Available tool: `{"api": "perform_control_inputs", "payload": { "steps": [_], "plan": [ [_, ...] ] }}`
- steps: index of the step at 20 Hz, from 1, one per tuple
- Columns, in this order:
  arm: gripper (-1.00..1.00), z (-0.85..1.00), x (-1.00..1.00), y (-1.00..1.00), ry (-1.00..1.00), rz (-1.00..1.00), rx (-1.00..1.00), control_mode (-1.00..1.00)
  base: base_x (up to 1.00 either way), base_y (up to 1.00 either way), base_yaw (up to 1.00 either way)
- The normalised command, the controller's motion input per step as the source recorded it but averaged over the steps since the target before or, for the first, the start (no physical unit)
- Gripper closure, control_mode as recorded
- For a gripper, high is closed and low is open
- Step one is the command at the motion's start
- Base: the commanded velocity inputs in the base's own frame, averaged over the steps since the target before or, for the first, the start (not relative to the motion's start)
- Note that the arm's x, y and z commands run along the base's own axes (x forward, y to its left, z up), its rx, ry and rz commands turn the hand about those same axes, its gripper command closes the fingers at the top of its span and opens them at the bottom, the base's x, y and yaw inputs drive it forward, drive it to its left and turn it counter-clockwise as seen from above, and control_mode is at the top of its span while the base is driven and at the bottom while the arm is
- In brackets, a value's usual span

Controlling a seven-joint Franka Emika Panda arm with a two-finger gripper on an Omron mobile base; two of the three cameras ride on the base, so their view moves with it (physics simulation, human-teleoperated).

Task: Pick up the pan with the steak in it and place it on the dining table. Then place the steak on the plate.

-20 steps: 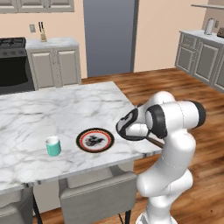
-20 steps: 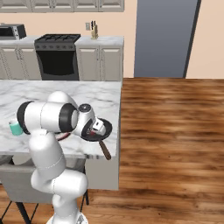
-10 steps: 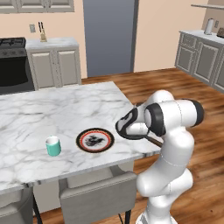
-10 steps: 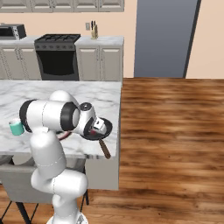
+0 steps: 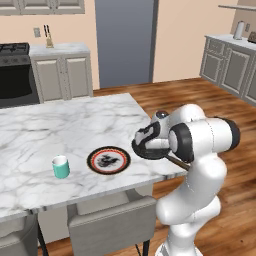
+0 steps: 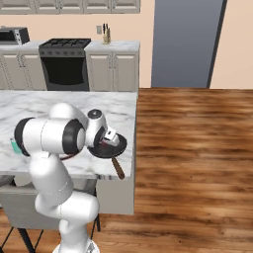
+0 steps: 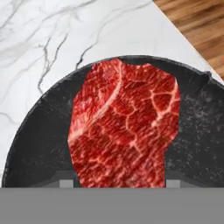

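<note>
Now my gripper (image 6: 109, 138) sits low over the pan (image 7: 39, 127) at the dining table's (image 5: 75, 125) corner, the steak (image 7: 124, 127) just under it. Its jaws stand partly closed either side of the meat; whether they grip it I cannot tell. In the hand view the steak's long axis runs from 12 to 6 o'clock. From the right base view the pan's handle (image 6: 117, 168) points toward 5 o'clock, past the table edge. From the left, the plate (image 5: 108, 160) lies at the pan's 9 o'clock, a cup (image 5: 61, 166) beyond it.
</note>
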Motion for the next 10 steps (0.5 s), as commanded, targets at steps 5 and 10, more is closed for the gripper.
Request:
{"api": "perform_control_inputs", "payload": {
  "steps": [5,10],
  "plan": [
    [1.00,0.64,-0.07,0.23,0.04,0.05,0.00,-1.00,0.00,0.00,0.00],
    [1.00,0.46,-0.27,0.40,0.09,0.14,0.00,-1.00,0.00,0.00,0.00]
  ]
}}
